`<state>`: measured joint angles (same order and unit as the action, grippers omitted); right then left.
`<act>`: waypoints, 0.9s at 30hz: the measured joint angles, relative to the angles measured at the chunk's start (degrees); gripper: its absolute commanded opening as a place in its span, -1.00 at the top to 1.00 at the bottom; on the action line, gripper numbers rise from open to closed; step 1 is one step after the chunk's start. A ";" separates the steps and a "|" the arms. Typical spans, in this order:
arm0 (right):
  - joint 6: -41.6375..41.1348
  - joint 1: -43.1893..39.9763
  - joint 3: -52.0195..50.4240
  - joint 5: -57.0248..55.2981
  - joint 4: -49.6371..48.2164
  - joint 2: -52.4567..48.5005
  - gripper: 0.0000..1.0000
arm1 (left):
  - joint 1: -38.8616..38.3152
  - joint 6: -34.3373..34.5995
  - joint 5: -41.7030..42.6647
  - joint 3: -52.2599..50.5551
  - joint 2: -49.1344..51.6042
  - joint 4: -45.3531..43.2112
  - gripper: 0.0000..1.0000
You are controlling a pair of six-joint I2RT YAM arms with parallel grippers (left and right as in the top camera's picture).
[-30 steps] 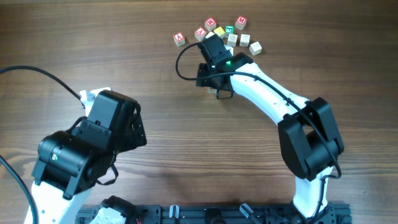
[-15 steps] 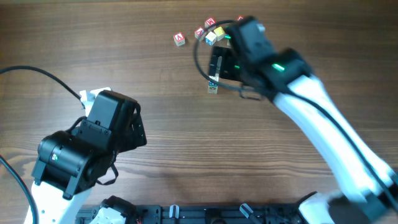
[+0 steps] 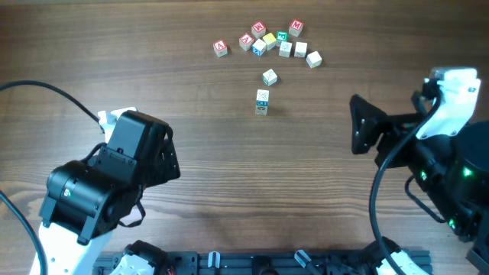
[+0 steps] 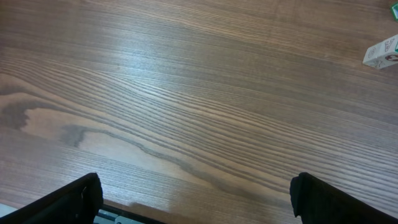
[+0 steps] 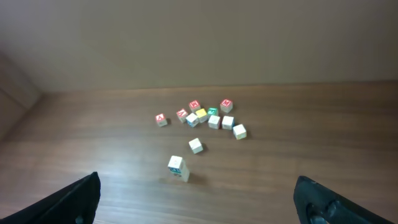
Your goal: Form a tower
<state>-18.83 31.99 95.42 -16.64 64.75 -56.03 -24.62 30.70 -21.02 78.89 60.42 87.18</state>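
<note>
Though far from right gripper (image 5: pixel 199 200), tower (image 5: pixel 178 168) upright.

Overhead view bright, even light, faint shadows, sharp. Left wrist: pale glare streak on table (image 4: pixel 149 59), grain crisp. Right wrist: dimmer, soft focus, dark blurry btm corners.

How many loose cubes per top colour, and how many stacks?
Red cubes: 4
Blue cube: 1
Yellow cube: 1
Green cube: 1
Pale cubes: 4
Tower: 1, cube count in it unclear
Total: 11 loose cubes plus 1 tower
</note>
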 measured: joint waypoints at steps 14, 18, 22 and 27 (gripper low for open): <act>1.40 -1.75 -0.13 -6.40 -2.25 -5.46 -0.99 | 0.00 0.00 0.00 0.00 0.00 0.00 -1.00; 1.42 -9.25 -3.21 -3.72 -7.15 -3.06 -0.99 | 0.00 -0.02 0.00 0.00 0.00 0.02 -1.00; 1.44 -14.29 -11.13 1.22 -14.53 1.86 -0.99 | 0.00 -0.02 0.00 0.00 0.00 0.02 -1.00; 1.62 -17.88 -28.98 4.59 -29.94 15.78 -1.00 | 0.00 0.00 0.00 0.00 0.00 0.00 -1.00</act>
<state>-17.21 14.11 66.43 -12.05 34.81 -40.25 -24.62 30.70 -21.02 78.89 60.42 87.18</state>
